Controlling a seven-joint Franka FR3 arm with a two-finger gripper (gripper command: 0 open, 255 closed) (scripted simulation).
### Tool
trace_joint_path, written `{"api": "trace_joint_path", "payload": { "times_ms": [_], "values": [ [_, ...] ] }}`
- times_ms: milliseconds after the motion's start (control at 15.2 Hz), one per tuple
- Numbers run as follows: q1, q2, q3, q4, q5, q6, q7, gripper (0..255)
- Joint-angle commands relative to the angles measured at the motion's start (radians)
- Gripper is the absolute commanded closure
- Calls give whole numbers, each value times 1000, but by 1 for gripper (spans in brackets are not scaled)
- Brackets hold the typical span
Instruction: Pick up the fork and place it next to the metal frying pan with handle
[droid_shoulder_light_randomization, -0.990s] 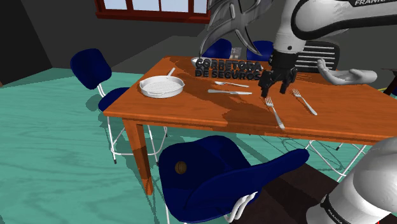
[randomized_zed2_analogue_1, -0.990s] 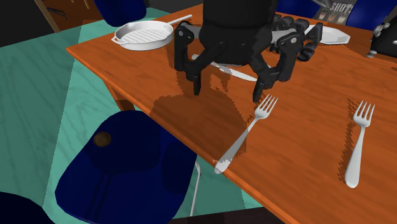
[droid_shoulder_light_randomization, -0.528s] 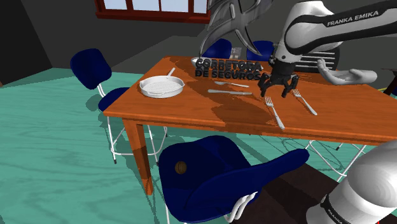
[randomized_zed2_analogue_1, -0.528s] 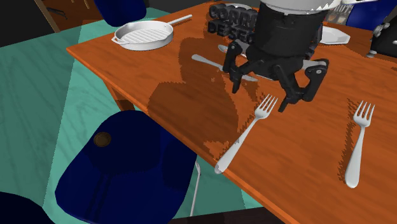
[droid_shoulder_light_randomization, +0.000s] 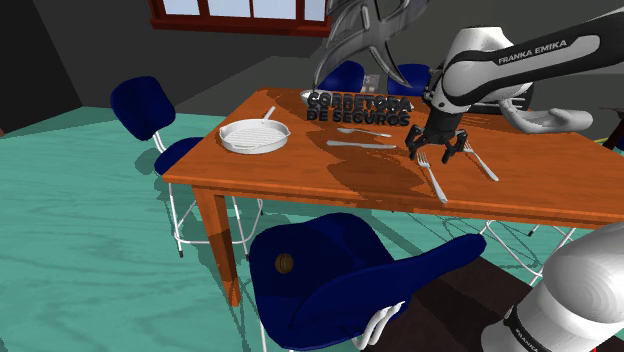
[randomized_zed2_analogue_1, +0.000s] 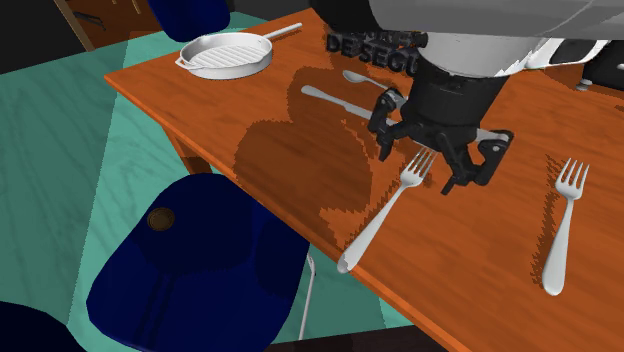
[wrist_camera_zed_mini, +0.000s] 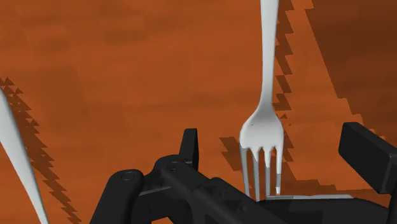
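A silver fork (droid_shoulder_light_randomization: 432, 177) lies on the wooden table (droid_shoulder_light_randomization: 300, 172), its tines pointing away from the front edge. My gripper (droid_shoulder_light_randomization: 436, 155) hangs low over the tines, open, one finger on each side and neither touching. From the second exterior view the fork (randomized_zed2_analogue_1: 385, 215) lies slanted, with the gripper (randomized_zed2_analogue_1: 425, 165) astride its head. In the wrist view the fork (wrist_camera_zed_mini: 264, 121) runs out ahead of the gripper (wrist_camera_zed_mini: 277, 159), between the spread fingers (wrist_camera_zed_mini: 189, 146). The round pale frying pan (droid_shoulder_light_randomization: 254, 135) with its handle sits near the table's far corner, also seen as the pan (randomized_zed2_analogue_1: 225, 55).
A second fork (droid_shoulder_light_randomization: 478, 160) lies beside the first, toward the shoulder view's right. A knife (droid_shoulder_light_randomization: 360, 144) and a spoon (droid_shoulder_light_randomization: 362, 132) lie between the forks and the pan. Black block lettering (droid_shoulder_light_randomization: 358, 108) stands at the back. A blue chair (droid_shoulder_light_randomization: 330, 270) is tucked at the front edge.
The gripper has swung toward the second exterior view's right and come down, from beside the fork's tines to straddling them. Its fingers stayed apart. The fork has not moved.
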Motion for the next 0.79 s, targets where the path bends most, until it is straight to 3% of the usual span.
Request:
{"api": "trace_joint_path", "payload": {
  "times_ms": [0,528,594,726],
  "values": [
    [0,19,0,-20,0,40,2,0],
    [0,19,0,-20,0,40,2,0],
    [0,19,0,-20,0,40,2,255],
    [0,19,0,-19,0,39,1,255]
  ]
}}
